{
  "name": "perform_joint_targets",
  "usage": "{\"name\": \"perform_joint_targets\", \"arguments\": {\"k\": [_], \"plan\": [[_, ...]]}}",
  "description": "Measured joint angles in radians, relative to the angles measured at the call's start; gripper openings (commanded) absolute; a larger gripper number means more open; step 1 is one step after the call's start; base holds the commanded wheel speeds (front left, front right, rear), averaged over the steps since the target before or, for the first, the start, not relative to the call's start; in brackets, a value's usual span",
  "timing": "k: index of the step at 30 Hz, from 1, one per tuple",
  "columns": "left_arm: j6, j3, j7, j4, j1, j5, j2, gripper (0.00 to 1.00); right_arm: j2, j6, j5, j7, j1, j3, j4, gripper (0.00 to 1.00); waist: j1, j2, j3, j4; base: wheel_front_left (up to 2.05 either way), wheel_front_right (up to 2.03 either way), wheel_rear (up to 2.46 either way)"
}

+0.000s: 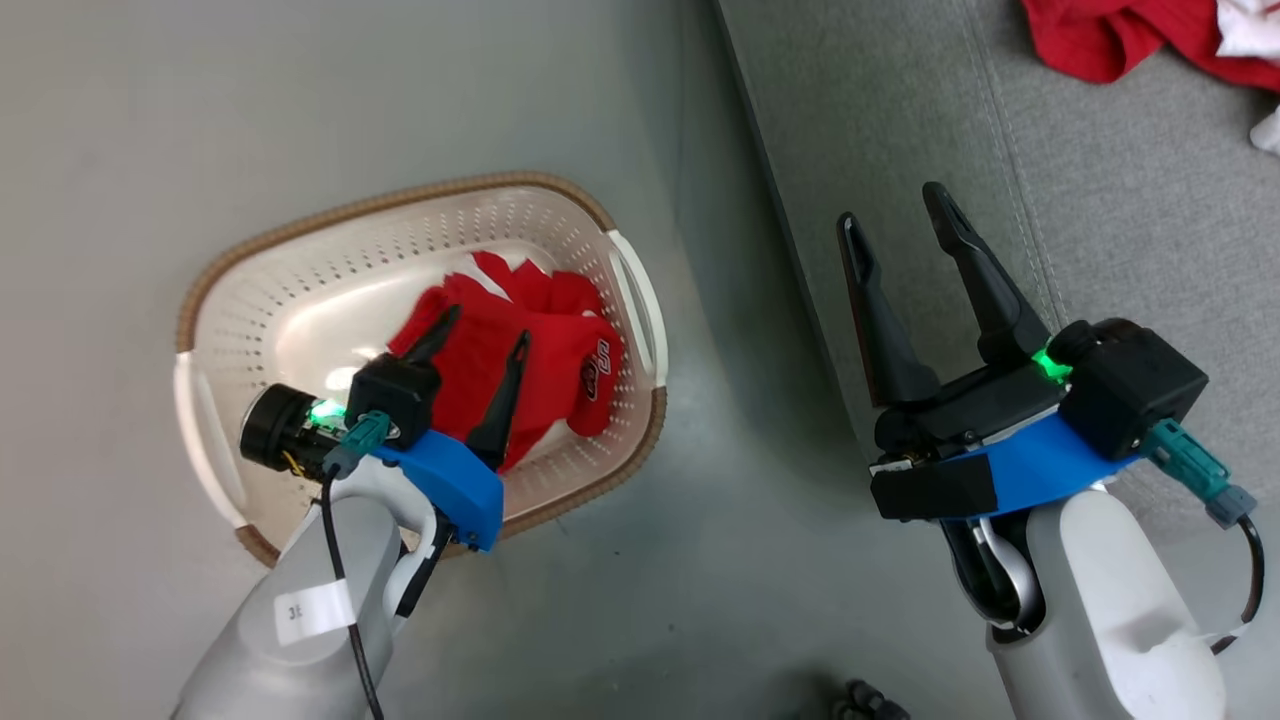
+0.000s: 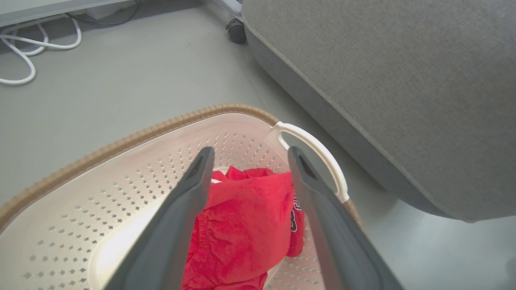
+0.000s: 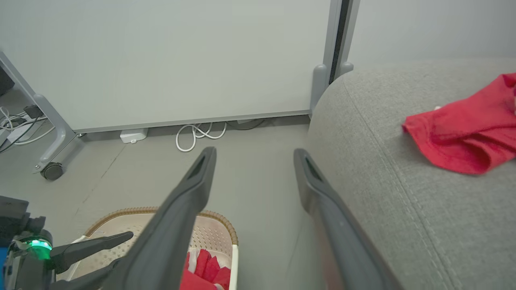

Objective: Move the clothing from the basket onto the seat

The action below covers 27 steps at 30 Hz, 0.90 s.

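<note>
A crumpled red garment with a small dark logo (image 1: 545, 355) (image 2: 246, 225) lies in the cream perforated basket (image 1: 330, 260) (image 2: 121, 173) on the floor. My left gripper (image 1: 485, 330) (image 2: 250, 155) hangs open just above that garment, its fingers straddling the cloth without pinching it. A second red and white garment (image 1: 1120, 35) (image 3: 463, 129) lies on the grey seat (image 1: 900, 130) (image 3: 403, 193). My right gripper (image 1: 895, 210) (image 3: 254, 155) is open and empty over the seat's near edge.
The basket stands on grey floor close beside the seat's side (image 2: 363, 133). White cables (image 3: 197, 135) and a wheeled panel foot (image 3: 52, 171) lie along the back wall. The left gripper also appears in the right wrist view (image 3: 100, 249).
</note>
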Motion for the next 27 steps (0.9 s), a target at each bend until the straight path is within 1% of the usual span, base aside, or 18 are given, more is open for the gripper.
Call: {"name": "perform_joint_targets", "arguments": {"k": [7,10,14,19,25,27], "plan": [[0.000,-0.143,0.001,0.128,-0.087,-0.049,0.007,1.00,0.000,0.000,0.018,-0.021,-0.023,0.020,-0.005,1.00,-0.0001,0.0000,0.099,-0.032,0.00,0.00,0.00],[0.000,-0.207,0.011,0.167,-0.115,-0.087,0.007,1.00,0.000,0.000,0.028,-0.030,-0.034,0.035,-0.004,1.00,-0.0001,0.0000,0.136,-0.040,0.00,0.00,0.00],[0.000,-0.268,0.023,0.214,-0.145,-0.135,0.008,1.00,0.000,0.000,0.043,-0.041,-0.045,0.053,-0.002,1.00,-0.0001,0.0000,0.173,-0.050,0.00,0.00,0.00],[0.000,-0.307,0.033,0.275,-0.185,-0.175,0.007,1.00,0.000,0.000,0.054,-0.052,-0.057,0.072,0.000,1.00,-0.0001,0.0000,0.205,-0.063,0.00,0.00,0.00],[0.000,-0.316,0.042,0.346,-0.218,-0.224,-0.009,1.00,0.000,0.000,0.071,-0.058,-0.060,0.092,0.000,1.00,-0.0002,0.0000,0.226,-0.083,0.00,0.00,0.00],[0.000,-0.315,0.051,0.374,-0.228,-0.240,-0.022,1.00,0.000,0.000,0.072,-0.061,-0.059,0.091,-0.001,1.00,-0.0002,0.0000,0.227,-0.083,0.00,0.00,0.00]]}}
